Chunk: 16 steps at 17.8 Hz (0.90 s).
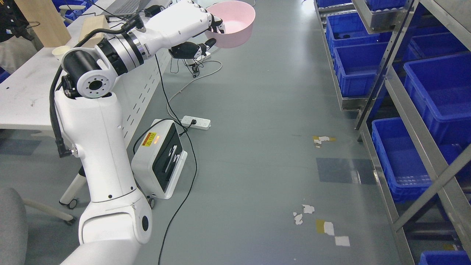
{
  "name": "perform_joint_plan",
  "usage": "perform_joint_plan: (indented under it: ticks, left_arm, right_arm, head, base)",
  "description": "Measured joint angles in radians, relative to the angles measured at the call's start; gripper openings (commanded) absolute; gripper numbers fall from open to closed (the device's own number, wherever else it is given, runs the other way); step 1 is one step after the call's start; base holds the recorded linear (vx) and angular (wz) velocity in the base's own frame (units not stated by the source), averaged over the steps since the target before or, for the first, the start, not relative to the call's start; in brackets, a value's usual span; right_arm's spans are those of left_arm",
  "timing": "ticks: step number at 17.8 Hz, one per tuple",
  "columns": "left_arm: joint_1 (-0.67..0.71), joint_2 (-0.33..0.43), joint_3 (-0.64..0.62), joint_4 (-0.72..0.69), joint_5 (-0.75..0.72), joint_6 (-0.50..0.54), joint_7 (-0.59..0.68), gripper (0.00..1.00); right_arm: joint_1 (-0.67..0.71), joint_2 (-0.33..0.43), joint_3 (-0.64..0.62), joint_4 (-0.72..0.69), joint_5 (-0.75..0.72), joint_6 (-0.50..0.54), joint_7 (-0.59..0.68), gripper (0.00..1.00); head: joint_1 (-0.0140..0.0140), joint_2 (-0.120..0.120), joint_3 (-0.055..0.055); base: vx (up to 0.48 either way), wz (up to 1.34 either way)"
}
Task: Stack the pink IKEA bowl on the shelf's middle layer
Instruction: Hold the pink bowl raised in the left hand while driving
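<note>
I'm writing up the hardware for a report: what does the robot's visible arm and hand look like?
The left arm has glossy white rounded shells, a black elbow joint with a white round cap, and a silver-and-black ringed wrist. A black cable runs along its outside. The left hand is white-backed, with black segmented fingers.

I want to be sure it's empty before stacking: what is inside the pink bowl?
The visible inside of the pink bowl looks bare. The left robot hand grips its near rim and covers the near part of the interior.

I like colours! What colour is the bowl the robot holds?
Pink bowl, held in the left hand, head view.
</note>
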Motion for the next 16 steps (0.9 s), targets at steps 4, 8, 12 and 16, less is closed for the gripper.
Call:
perform_joint_plan:
  ticks: [4, 8, 12, 16]
  left_arm:
    - [-0.002, 0.0, -0.02, -0.006, 0.019, 0.0, 0.008, 0.01]
    - [-0.002, 0.0, -0.053, -0.01, 0.04, 0.0, 0.027, 0.01]
    - [-0.002, 0.0, -0.091, -0.012, 0.067, 0.0, 0.032, 0.01]
    - [-0.001, 0.0, -0.134, -0.014, 0.089, 0.0, 0.032, 0.01]
  right_arm:
    - [0.0, 0.0, 0.0, 0.0, 0.0, 0.0, 0.0, 1.0]
    - [0.0, 0.0, 0.0, 0.0, 0.0, 0.0, 0.0, 1.0]
    - [0.0, 0.0, 0.0, 0.0, 0.0, 0.0, 0.0, 1.0]
    - [-0.001, 0.0, 0.0, 0.0, 0.0, -0.001, 0.0, 1.0]
  head:
    - [0.0, 0.0, 0.0]
    - [0.0, 0.0, 0.0]
    - [0.0, 0.0, 0.0]
    - [0.0, 0.0, 0.0]
  base:
    - [0.35, 0.05]
    - [0.317, 0.04]
    - [0.223, 0.01]
    - [0.092, -0.06]
